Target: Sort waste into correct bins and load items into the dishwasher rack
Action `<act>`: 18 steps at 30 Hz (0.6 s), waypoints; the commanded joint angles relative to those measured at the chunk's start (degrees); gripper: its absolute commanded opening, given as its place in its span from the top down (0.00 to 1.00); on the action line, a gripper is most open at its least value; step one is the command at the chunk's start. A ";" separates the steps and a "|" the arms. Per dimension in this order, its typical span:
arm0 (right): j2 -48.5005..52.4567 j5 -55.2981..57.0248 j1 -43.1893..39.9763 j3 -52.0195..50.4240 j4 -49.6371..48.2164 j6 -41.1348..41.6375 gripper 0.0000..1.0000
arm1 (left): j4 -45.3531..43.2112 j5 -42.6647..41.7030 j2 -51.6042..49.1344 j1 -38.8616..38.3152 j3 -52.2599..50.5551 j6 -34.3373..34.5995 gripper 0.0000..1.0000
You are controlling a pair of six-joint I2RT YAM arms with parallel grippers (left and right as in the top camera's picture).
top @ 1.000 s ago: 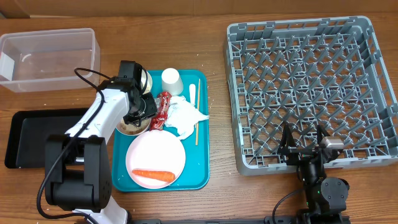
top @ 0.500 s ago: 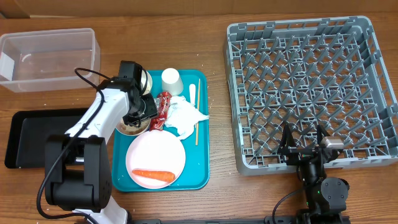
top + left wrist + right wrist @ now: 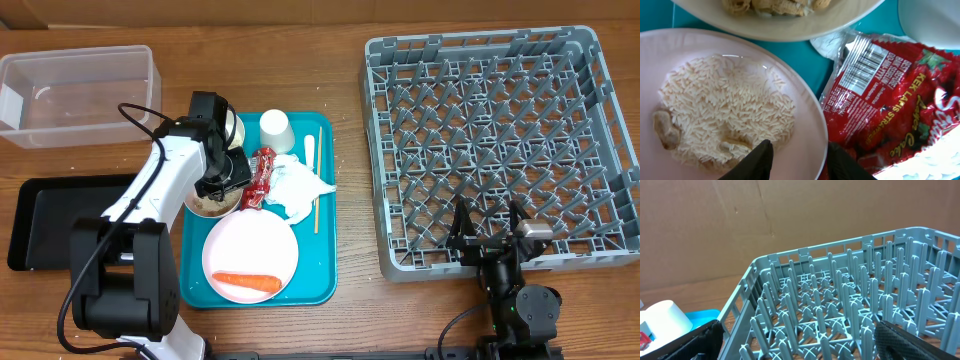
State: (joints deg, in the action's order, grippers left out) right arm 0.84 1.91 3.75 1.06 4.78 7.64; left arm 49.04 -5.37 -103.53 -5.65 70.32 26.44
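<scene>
**Step in hand:** waste sorting, with nothing yet in a bin. The left tool (image 3: 799, 152) is down at the small white bowl of whitish rice (image 3: 715, 100), on the left part of the teal serving tray (image 3: 320, 262). Its jaws stand apart, astride the bowl's right rim. One finger is inside over the rice, and the other is outside, between the rim and the red shiny wrapper (image 3: 890, 95). No clamp on the rim is evident. The right tool (image 3: 488, 228) sits at the lower edge of the large grey plastic dishwasher rack (image 3: 500, 130), jaws wide apart and holding nothing.

**Next move, as judged:** close on the rim, lift the bowl level, carry it left to a bin and tip out the rice. A grip on a thin rim may let the bowl swing.

**Containers:**
- Clear rectangular plastic tub (image 3: 90, 100), upper left: no waste seen in it.
- Shallow black rectangular tray (image 3: 45, 215), left edge: appears bare, though the arm hides part of it.
- Rack: no dishes loaded.
- Second white bowl (image 3: 780, 20), just above the first: brownish food scraps.
- Round white-pink plate (image 3: 250, 245), lower part of the teal tray: orange carrot (image 3: 245, 282).
- Small white cup (image 3: 276, 130), top of the teal tray: contents cannot be told.
</scene>
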 commanded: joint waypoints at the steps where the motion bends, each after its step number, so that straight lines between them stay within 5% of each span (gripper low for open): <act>1: -0.68 0.57 0.02 -0.61 -0.15 -0.22 0.00 | -0.83 -0.02 -0.63 -0.39 -0.72 -1.11 0.64; 12: -0.68 0.57 0.02 -0.61 -0.15 -0.24 0.00 | -2.14 0.20 -0.61 -0.39 -0.35 -1.62 0.57; 18: -0.68 0.57 0.04 -0.61 -0.15 -0.22 0.00 | 4.79 0.24 -0.59 -0.37 6.97 -2.75 0.53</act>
State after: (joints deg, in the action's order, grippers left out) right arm 0.84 1.93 3.75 1.06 4.80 7.66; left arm 51.51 -5.34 -103.66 -5.65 71.72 25.30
